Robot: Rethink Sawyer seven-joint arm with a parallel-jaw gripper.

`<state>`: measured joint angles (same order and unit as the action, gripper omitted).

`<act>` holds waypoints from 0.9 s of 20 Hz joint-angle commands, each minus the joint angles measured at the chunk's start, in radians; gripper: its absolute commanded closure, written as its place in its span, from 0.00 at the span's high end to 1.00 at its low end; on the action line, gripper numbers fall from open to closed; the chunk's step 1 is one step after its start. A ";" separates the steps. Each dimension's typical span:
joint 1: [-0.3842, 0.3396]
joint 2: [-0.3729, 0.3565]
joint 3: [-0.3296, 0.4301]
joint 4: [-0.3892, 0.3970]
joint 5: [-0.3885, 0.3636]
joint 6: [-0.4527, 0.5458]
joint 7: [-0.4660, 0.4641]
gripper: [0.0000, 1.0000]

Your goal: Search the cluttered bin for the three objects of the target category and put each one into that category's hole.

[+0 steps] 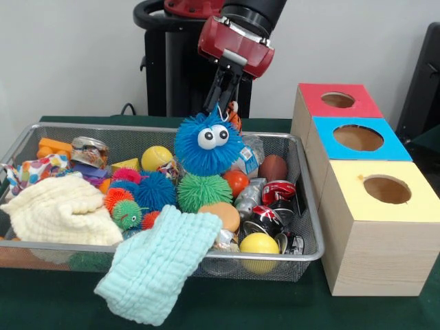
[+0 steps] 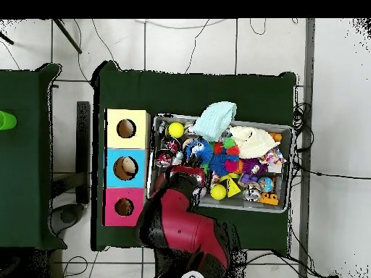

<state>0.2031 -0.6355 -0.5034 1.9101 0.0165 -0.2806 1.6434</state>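
Blue spiky ball toy [image 1: 207, 143], round, eyes toward the front camera, gripped by the hand [image 1: 221, 104] above the bin [image 1: 311, 234].

Wire mesh bin [image 1: 306, 227]; rubbery spiky blue toy [image 1: 206, 144]; wooden boxes [image 1: 357, 265].

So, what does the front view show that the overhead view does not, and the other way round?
Front only: the fingers closed on the blue fuzzy toy, and its eyes. Overhead only: something pale inside the hole of the blue box, and a green object on the neighbouring table. Both: the wire bin, the three boxes and the light blue cloth over its rim.
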 commanded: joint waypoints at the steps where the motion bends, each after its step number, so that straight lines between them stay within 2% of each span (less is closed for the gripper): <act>1: 0.014 0.033 0.054 0.037 0.009 -0.079 0.198 0.00; 7: 0.003 0.052 0.057 0.016 0.033 -0.050 0.209 0.00; 11: -0.047 0.092 0.099 0.009 0.018 -0.108 0.239 0.00; 14: -0.052 0.112 0.098 0.011 0.016 -0.133 0.241 0.00; 16: -0.036 0.125 0.078 0.014 0.042 -0.140 0.241 0.00; 18: -0.005 0.153 0.038 0.009 0.100 -0.124 0.237 0.00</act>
<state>0.1946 -0.5504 -0.5047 1.9098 0.0292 -0.3211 1.6440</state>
